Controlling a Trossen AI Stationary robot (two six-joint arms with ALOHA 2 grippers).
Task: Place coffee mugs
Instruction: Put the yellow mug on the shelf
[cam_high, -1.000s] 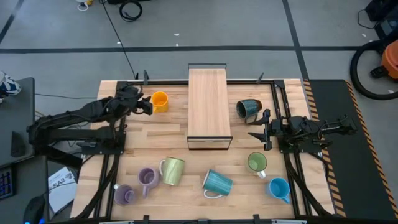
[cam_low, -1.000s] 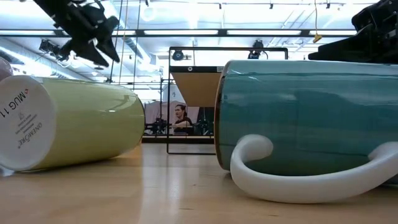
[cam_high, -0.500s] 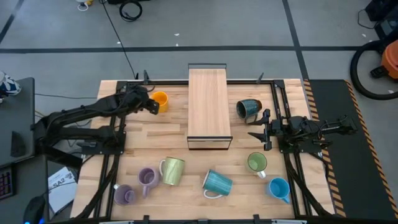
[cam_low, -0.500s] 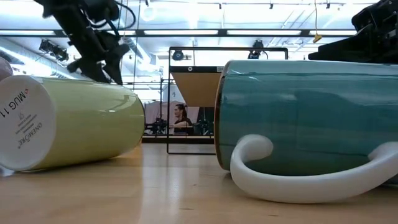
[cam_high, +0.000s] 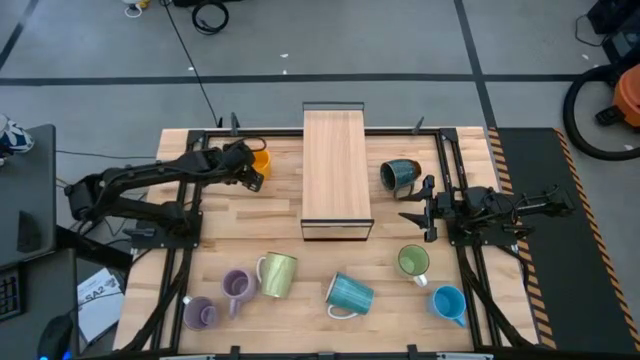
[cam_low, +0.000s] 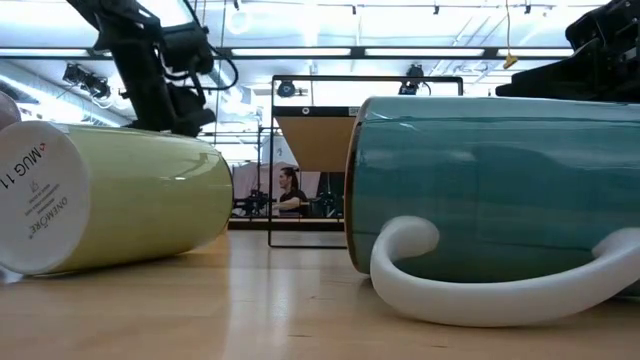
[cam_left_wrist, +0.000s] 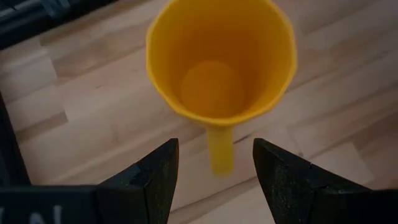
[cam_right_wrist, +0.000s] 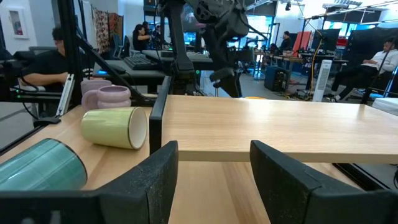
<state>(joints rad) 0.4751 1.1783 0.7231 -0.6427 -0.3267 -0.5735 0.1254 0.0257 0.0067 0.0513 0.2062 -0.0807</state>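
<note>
The orange mug (cam_left_wrist: 219, 65) stands upright on its base near the table's far left; in the high view my left gripper partly covers the orange mug (cam_high: 260, 156). My left gripper (cam_left_wrist: 214, 149) points down, open, with a finger on either side of the mug's handle (cam_left_wrist: 219, 152) and a gap showing on both sides. From above, my left gripper (cam_high: 253, 176) sits over the mug's near side. My right gripper (cam_high: 410, 208) waits open right of the wooden shelf (cam_high: 337, 175). The dark teal mug (cam_high: 400, 175) lies on its side near it.
Along the near edge lie or stand two lilac mugs (cam_high: 237, 287) (cam_high: 199, 313), the pale yellow-green mug (cam_high: 277, 274), the ribbed teal mug (cam_high: 349, 294), the green mug (cam_high: 413, 262) and the blue mug (cam_high: 449, 302). The raised shelf fills the table's middle. People sit beyond the table.
My left gripper has moved toward the table's right, from beside the orange mug to over it, and has come down, tipping to point downward. It has stayed open. The mug has not moved.
</note>
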